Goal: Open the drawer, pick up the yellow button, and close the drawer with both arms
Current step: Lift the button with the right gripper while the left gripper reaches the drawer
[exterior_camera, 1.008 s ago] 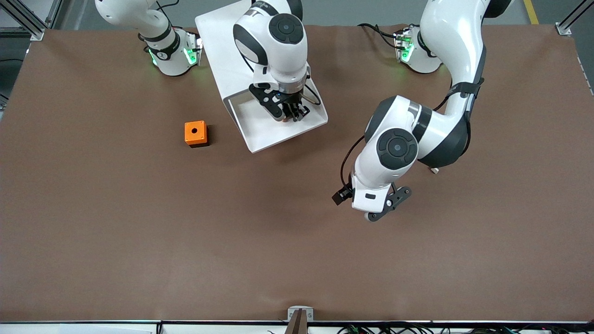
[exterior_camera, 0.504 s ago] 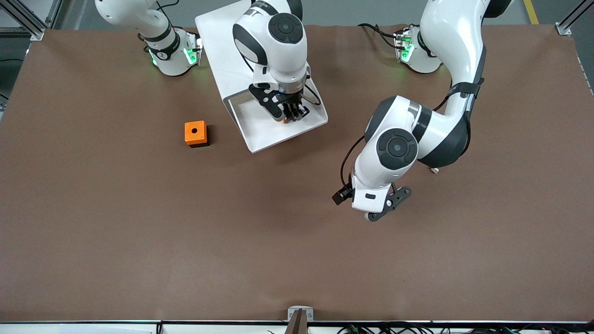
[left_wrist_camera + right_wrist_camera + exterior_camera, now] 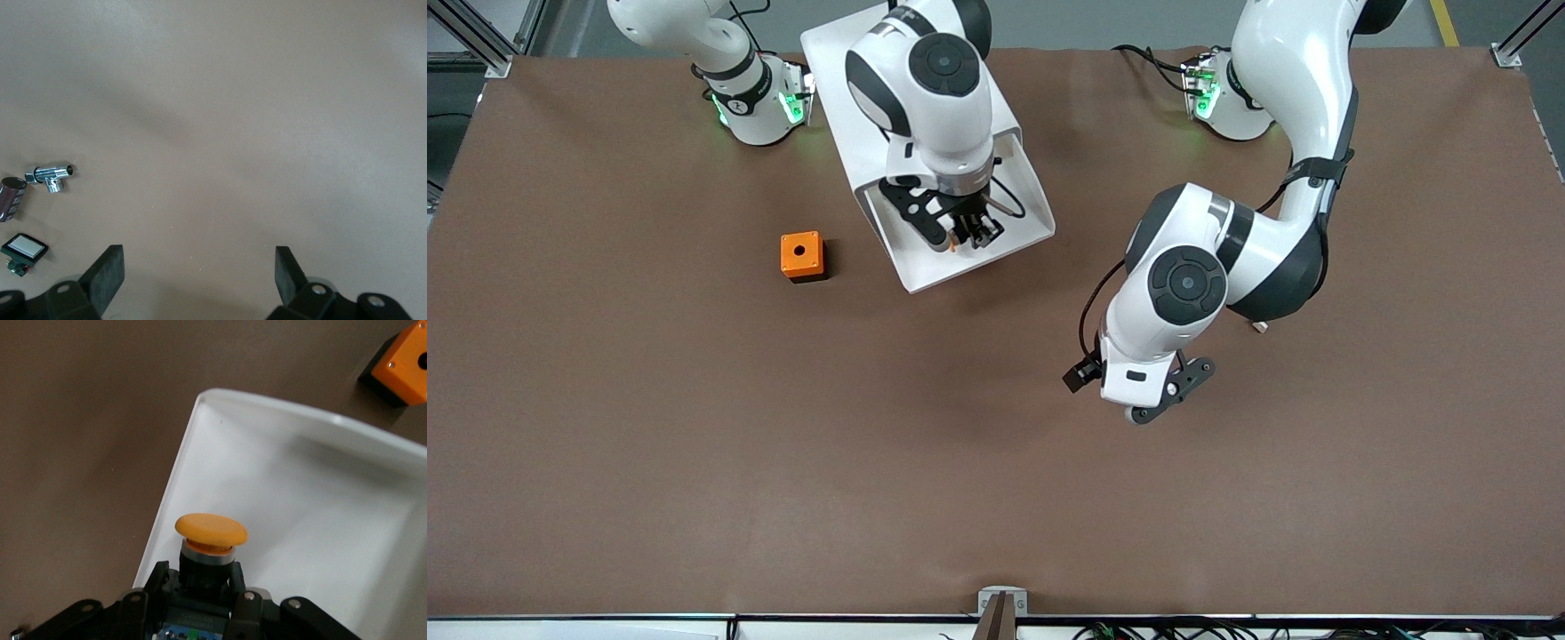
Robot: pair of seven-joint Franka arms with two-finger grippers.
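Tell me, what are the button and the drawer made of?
Button: cap looks like matte orange-yellow plastic, smooth and evenly coloured, over a silvery ring, possibly metal, and a black plastic-looking body. Drawer: probably white moulded plastic, given its thin rounded rim and soft sheen.

Button [image 3: 211, 532] orange cap, black body; drawer [image 3: 320, 513] white; table [image 3: 694, 444] brown.

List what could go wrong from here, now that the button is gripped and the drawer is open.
1. The right gripper pinches only the black body of the orange-capped push-button; it might slip out over the pulled-out white tray drawer.
2. That gripper sits up over the drawer's rim, so moving down may clip it.
3. The left gripper waits open over bare brown table, away from the drawer it may have to close.
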